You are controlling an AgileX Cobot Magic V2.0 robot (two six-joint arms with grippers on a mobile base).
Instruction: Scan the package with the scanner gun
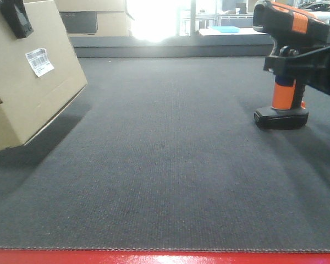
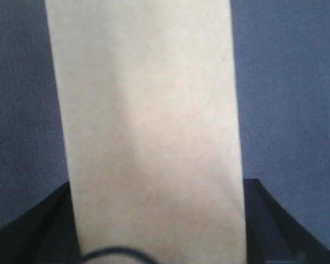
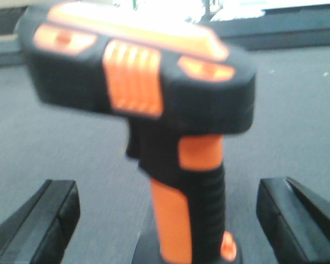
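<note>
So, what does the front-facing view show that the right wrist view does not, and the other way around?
Only the front-facing view shows the package, tilted, with its white barcode label facing the camera. Only the right wrist view shows the right fingers standing apart on both sides of the orange handle, not touching it. Both views show the scanner gun standing upright on the dark grey mat.

Warehouse-like room, stacked cardboard boxes (image 1: 113,24), grey mat (image 1: 170,165)
</note>
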